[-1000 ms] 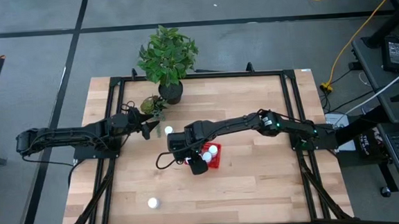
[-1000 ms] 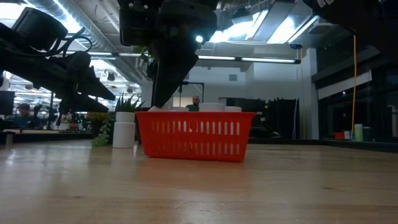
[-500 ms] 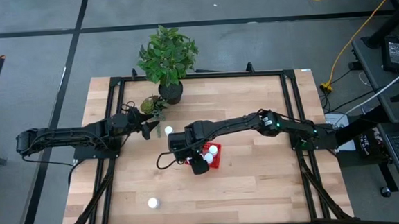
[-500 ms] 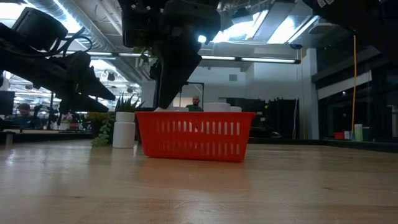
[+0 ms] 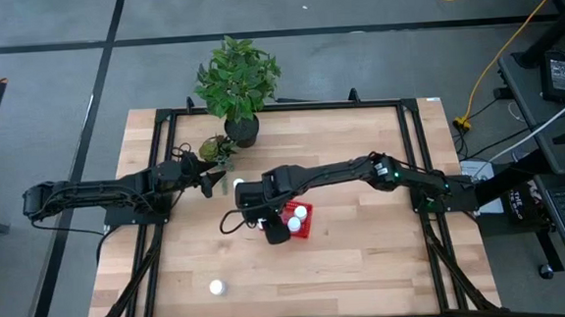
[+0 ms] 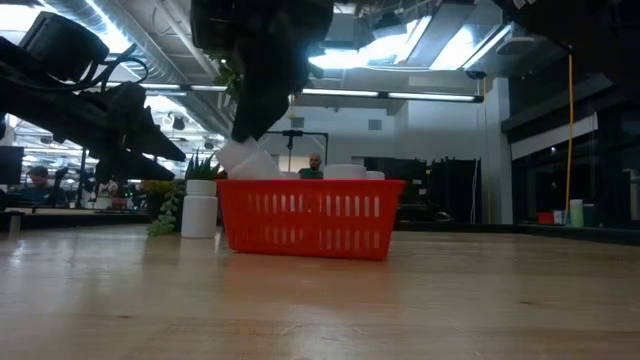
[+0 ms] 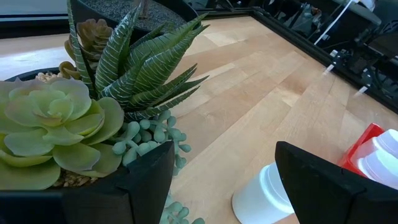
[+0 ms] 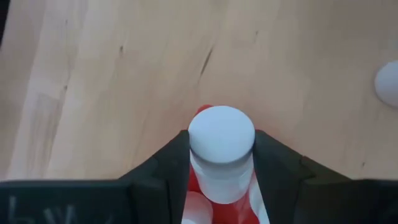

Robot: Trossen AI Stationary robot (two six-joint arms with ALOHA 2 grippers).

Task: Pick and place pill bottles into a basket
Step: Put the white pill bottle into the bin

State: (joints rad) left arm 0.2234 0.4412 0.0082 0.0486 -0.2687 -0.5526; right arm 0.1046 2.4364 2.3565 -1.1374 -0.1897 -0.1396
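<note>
Pinched across its sides in the right claw (image 8: 221,163) above the red basket (image 6: 308,216) at the surface's centre, the pill bottle (image 8: 221,152) looks light, rigid, smooth and liable to slip; the left claw (image 7: 227,180), at nine o'clock, gapes empty.

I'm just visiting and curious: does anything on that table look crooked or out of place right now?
Yes. The right claw grips a pill bottle tilted over the red basket edge, not upright. One bottle stands far off alone near the table's front, and another stands outside the basket near the left claw.
</note>
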